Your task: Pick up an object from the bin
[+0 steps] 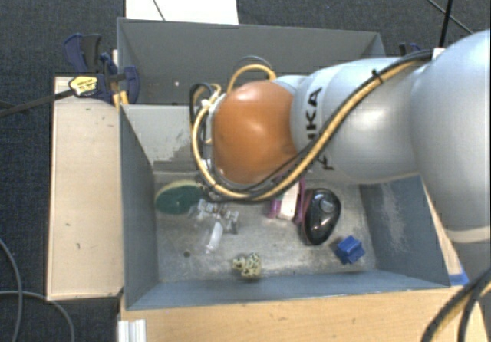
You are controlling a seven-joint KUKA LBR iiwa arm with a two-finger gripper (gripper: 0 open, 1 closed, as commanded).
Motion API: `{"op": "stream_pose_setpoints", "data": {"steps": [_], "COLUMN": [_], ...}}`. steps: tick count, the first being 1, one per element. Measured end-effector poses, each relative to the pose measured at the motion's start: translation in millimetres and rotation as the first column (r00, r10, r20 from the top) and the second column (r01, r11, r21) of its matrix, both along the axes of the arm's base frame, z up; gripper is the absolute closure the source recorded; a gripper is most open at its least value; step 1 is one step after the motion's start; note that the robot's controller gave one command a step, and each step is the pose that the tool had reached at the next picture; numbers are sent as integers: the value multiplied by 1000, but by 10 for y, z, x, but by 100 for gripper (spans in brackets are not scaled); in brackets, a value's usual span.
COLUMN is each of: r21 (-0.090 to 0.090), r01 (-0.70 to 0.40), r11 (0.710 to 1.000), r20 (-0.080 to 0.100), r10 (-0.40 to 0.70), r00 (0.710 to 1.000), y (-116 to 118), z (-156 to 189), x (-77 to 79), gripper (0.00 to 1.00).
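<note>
Orange wrist cover [249,133] is hiding the gripper [217,219] hanging low by the green round thing [176,198] near the bin's [140,202] left wall, so whether it is spread or pinching, I cannot tell.

green disc [178,198], black mouse [321,216], blue block [350,249]

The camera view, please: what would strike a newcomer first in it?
The big silver arm with its orange wrist cover reaches from the right over the middle of the grey bin. On the bin floor lie a black computer mouse and a small blue block at right, and a dark green disc at left.
</note>
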State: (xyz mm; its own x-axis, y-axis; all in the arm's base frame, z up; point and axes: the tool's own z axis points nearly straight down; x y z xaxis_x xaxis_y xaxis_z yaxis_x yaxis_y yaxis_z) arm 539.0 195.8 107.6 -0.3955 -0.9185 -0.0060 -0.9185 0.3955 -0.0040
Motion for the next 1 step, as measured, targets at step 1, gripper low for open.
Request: {"op": "stream_pose_setpoints", "data": {"steps": [1], "r21": [1], "r01": [9], "r11": [1000], "r20": [-1], "r10": [-9], "r00": [1000], "y": [8], "z": [56], "x": [8], "gripper": [100]}}
